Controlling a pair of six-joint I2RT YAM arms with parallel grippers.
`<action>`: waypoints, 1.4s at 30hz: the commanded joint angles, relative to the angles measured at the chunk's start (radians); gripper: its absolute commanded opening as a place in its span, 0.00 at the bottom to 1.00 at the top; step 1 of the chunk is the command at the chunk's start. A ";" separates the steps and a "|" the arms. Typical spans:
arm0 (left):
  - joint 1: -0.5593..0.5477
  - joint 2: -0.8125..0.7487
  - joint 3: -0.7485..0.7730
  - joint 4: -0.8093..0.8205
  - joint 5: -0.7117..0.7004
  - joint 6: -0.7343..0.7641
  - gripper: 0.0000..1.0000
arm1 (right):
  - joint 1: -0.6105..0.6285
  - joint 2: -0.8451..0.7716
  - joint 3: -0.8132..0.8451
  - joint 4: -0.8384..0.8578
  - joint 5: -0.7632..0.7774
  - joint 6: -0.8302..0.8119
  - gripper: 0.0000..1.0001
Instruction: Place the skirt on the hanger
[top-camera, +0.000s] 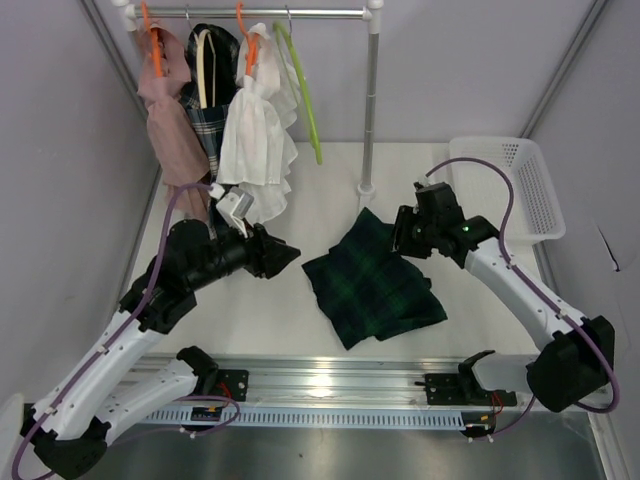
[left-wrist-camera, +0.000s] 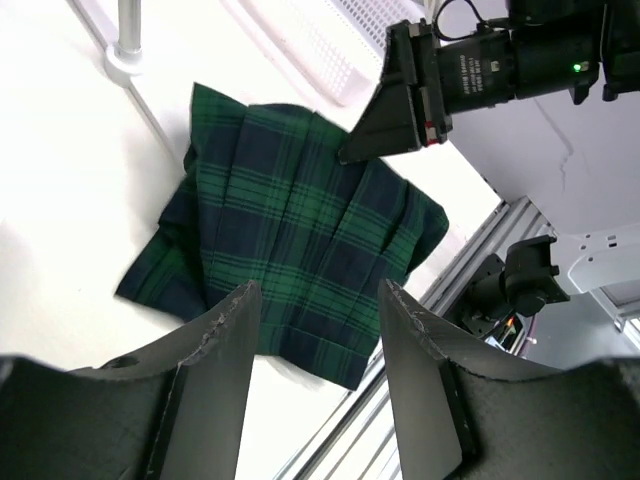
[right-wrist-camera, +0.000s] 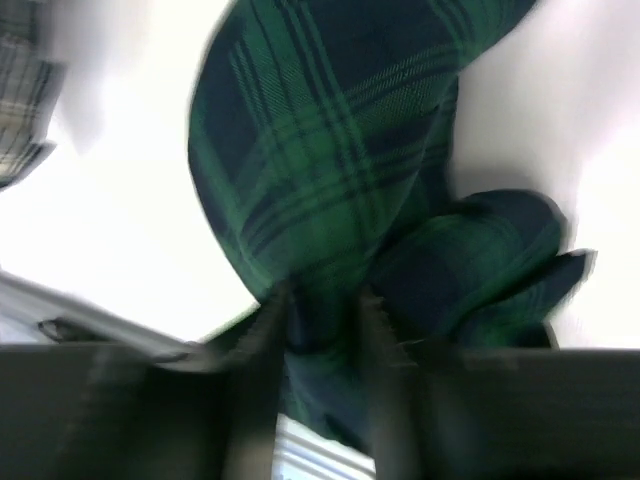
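Observation:
The dark green and navy plaid skirt (top-camera: 370, 280) lies rumpled on the white table, right of the middle. My right gripper (top-camera: 398, 240) is at its far right edge. In the blurred right wrist view the fingers (right-wrist-camera: 270, 320) stand close together with skirt cloth (right-wrist-camera: 330, 150) between them. My left gripper (top-camera: 285, 257) is open and empty, hovering left of the skirt and pointing at it. The left wrist view shows the skirt (left-wrist-camera: 290, 230) past the open gripper (left-wrist-camera: 315, 295), with the right gripper (left-wrist-camera: 385, 125) touching its far edge. An empty green hanger (top-camera: 300, 95) hangs on the rack.
The clothes rack has a rail (top-camera: 300, 14) and a pole (top-camera: 371, 100) behind the skirt. Pink, plaid and white garments (top-camera: 255, 140) hang at its left on other hangers. A white basket (top-camera: 530, 190) stands at the far right. A metal rail (top-camera: 330, 385) runs along the near edge.

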 joint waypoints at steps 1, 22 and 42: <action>-0.004 0.009 -0.034 0.017 -0.034 -0.032 0.56 | 0.017 0.058 0.014 0.038 0.159 -0.028 0.48; -0.004 -0.049 -0.073 -0.069 -0.268 -0.096 0.62 | 0.620 0.442 0.262 -0.059 0.584 0.014 0.76; -0.003 -0.058 -0.089 -0.078 -0.271 -0.101 0.62 | 0.669 0.601 0.299 -0.136 0.681 0.052 0.10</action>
